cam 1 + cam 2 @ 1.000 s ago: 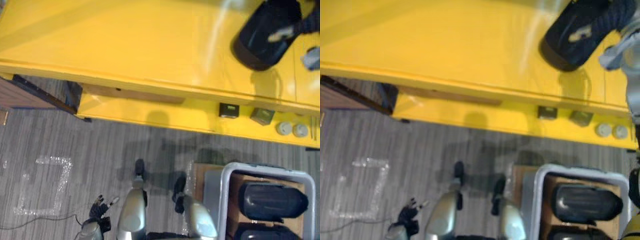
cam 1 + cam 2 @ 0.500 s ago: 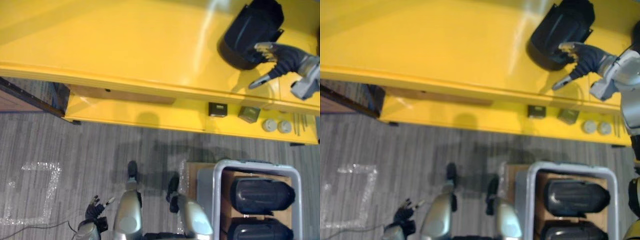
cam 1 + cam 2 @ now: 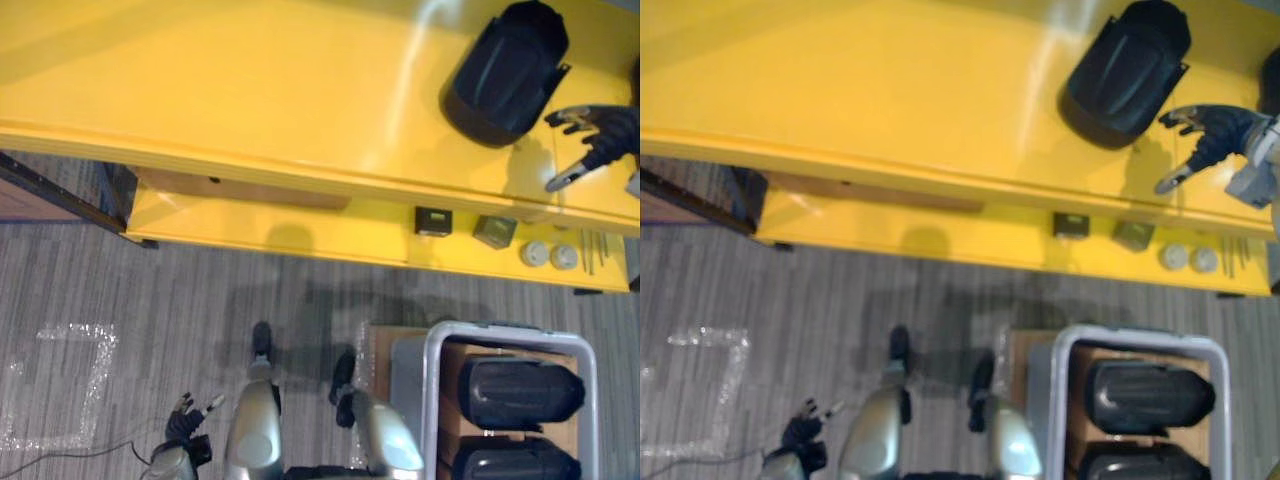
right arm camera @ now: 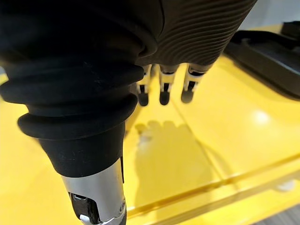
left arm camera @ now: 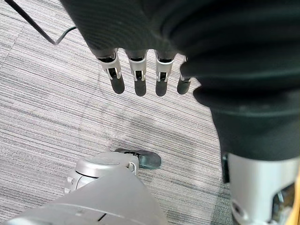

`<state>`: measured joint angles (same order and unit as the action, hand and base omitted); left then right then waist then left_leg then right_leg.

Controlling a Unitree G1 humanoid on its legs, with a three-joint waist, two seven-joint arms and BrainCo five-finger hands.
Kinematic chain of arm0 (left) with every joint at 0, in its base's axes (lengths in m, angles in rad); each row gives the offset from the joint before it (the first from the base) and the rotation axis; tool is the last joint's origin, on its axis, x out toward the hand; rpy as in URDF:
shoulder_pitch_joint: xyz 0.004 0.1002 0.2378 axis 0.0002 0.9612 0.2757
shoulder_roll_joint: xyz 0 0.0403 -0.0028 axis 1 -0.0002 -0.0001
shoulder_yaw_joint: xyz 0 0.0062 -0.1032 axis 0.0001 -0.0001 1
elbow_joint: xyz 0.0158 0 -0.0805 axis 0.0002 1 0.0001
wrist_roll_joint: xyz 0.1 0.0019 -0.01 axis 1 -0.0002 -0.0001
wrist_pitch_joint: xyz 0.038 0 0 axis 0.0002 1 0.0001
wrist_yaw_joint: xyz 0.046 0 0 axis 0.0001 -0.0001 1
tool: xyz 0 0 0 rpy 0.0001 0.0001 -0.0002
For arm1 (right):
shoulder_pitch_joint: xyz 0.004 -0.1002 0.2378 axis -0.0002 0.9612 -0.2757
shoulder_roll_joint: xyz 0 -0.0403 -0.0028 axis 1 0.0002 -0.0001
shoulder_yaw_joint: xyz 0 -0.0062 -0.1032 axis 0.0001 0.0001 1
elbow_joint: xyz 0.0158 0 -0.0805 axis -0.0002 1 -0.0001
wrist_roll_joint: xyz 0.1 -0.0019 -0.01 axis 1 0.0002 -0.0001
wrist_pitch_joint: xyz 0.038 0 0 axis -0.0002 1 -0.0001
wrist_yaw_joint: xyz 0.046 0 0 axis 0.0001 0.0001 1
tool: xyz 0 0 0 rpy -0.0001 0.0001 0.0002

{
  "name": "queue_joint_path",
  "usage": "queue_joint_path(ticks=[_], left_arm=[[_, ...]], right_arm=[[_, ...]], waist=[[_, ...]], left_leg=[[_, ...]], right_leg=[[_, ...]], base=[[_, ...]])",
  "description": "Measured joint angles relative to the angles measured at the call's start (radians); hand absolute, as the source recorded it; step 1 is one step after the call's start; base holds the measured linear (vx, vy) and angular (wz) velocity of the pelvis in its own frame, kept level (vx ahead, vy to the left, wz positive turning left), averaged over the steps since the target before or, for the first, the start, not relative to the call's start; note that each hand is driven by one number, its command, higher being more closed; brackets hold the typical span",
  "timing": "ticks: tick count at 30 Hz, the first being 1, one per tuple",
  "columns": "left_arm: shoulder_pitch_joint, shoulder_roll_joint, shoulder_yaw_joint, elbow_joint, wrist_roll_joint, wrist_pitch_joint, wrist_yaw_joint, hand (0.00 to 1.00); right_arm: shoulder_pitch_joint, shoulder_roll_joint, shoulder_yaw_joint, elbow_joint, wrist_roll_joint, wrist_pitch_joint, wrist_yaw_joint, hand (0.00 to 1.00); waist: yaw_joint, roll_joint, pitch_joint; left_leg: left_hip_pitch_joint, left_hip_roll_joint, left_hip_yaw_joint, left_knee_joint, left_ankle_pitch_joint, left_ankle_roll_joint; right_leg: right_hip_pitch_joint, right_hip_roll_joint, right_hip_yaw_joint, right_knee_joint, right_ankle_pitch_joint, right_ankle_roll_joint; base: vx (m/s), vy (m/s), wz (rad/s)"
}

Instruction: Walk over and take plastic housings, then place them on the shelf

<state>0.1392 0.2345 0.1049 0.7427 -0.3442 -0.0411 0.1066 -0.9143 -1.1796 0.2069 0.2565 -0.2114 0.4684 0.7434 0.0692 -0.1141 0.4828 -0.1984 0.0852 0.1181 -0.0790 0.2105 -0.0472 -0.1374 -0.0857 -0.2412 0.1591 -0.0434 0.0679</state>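
A black plastic housing (image 3: 505,72) lies on the yellow shelf top (image 3: 250,90) at the far right, with nothing holding it. My right hand (image 3: 598,138) hovers open just to its right, fingers spread and clear of it; the right wrist view has the fingers (image 4: 162,91) straight above the yellow surface, the housing (image 4: 272,58) off to one side. Two more black housings (image 3: 520,392) (image 3: 510,462) sit in a grey crate (image 3: 432,390) on the floor at the lower right. Down by the floor at the lower left, my left hand (image 3: 188,428) hangs open.
A lower yellow ledge (image 3: 300,232) carries two small dark boxes (image 3: 433,220) (image 3: 494,231) and two round white parts (image 3: 547,255). Grey striped carpet lies below, with a pale taped square (image 3: 55,390) at the left. A brown board (image 3: 25,195) shows at the left edge.
My right hand has let go of the housing on the shelf and drawn back to the right. The housing stays where it was set down. The left hand has not moved.
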Motion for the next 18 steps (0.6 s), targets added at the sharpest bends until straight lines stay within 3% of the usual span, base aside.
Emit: queue_joint_path(ticks=[6, 10, 12, 14, 18], left_arm=[[0.0, 0.0, 0.0, -0.018, 0.0, 0.0, 0.0, 0.0], [0.001, 0.0, -0.001, -0.017, 0.0, 0.0, 0.0, 0.0], [0.001, -0.002, -0.001, -0.018, 0.0, -0.001, 0.0, 0.0], [0.001, -0.004, -0.003, -0.019, -0.001, -0.001, 0.0, 0.0], [0.001, -0.006, -0.011, -0.019, -0.001, -0.001, 0.0, 0.0]], right_arm=[[-0.074, -0.011, 0.025, 0.083, -0.001, 0.01, -0.01, 0.0], [-0.117, -0.011, 0.055, 0.119, 0.055, -0.018, -0.172, 0.0], [-0.139, -0.011, 0.057, 0.101, 0.119, -0.074, -0.341, 0.0], [-0.143, -0.011, 0.043, 0.047, 0.188, -0.105, -0.448, 0.0], [-0.027, -0.007, -0.051, -0.15, 0.329, -0.179, -0.543, 0.0]], waist=[[0.001, 0.0, 0.0], [0.003, 0.0, 0.0], [0.002, 0.0, 0.0], [-0.001, 0.0, 0.0], [-0.001, 0.0, 0.0]], left_leg=[[-0.01, 0.0, -0.001, 0.0, 0.0, 0.0], [-0.01, -0.001, -0.002, 0.0, 0.0, 0.0], [-0.01, -0.001, -0.001, 0.0, 0.0, 0.0], [-0.01, -0.001, -0.001, 0.0, 0.0, 0.0], [-0.011, -0.004, -0.001, 0.0, -0.001, 0.001]], right_leg=[[-0.001, 0.002, -0.001, -0.015, 0.01, 0.0], [-0.001, 0.002, -0.002, -0.015, 0.01, 0.0], [-0.002, 0.002, -0.002, -0.015, 0.01, 0.0], [-0.002, 0.002, -0.002, -0.015, 0.01, 0.0], [-0.003, -0.002, -0.002, -0.015, 0.009, -0.001]], base=[[0.0, 0.0, 0.0], [0.0, 0.0, 0.0], [0.0, 0.0, 0.0], [0.0, 0.0, 0.0], [0.0, 0.0, 0.0]])
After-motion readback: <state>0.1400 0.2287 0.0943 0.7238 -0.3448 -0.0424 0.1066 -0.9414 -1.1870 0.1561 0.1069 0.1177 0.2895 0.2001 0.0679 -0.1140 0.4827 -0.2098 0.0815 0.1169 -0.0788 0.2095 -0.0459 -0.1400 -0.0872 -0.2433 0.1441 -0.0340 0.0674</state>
